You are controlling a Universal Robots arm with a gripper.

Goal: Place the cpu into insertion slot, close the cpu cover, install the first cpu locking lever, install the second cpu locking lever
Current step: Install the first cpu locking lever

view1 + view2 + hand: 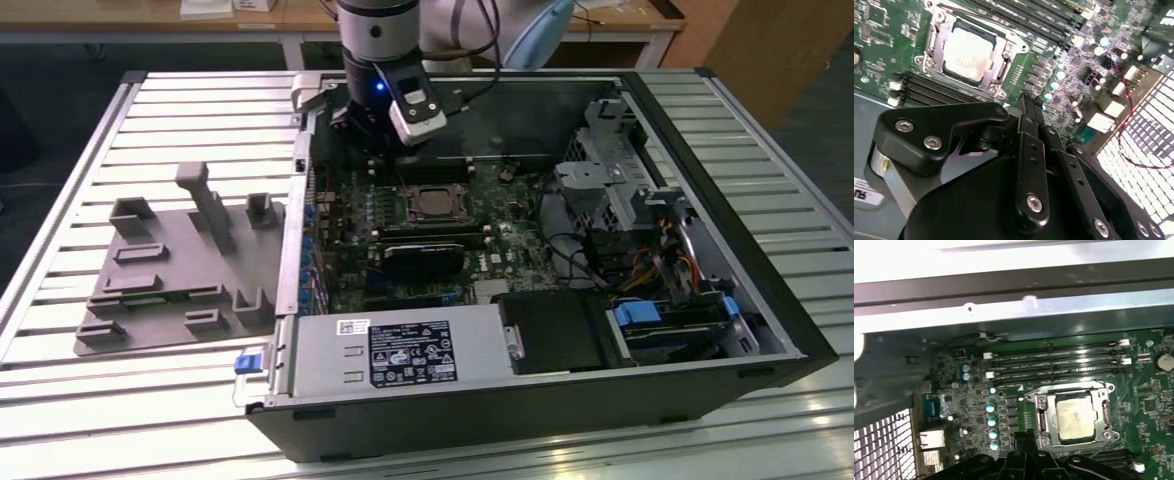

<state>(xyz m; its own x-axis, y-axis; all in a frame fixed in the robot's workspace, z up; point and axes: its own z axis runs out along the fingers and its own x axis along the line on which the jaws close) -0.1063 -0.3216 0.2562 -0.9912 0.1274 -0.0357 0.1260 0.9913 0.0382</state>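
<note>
I count one silvery-tan square cpu (968,52) in the dark-framed insertion slot (411,205), with one silvery metal cpu cover (1040,412) flat around it. My black gripper (1028,102), fingers together and empty, hangs beside that slot. The exterior view adds one grey moulded tray (160,270).

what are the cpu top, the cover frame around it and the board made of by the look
cpu: dull silvery-tan metal, matte, with soft glare. cpu cover: thin bare metal, probably steel, grey sheen on its edges. circuit board: green coated laminate, likely fibreglass.

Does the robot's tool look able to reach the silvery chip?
Probably yes. The tool hangs close to the cpu, and nothing stands between them; only the cpu cover frames its edges.
</note>
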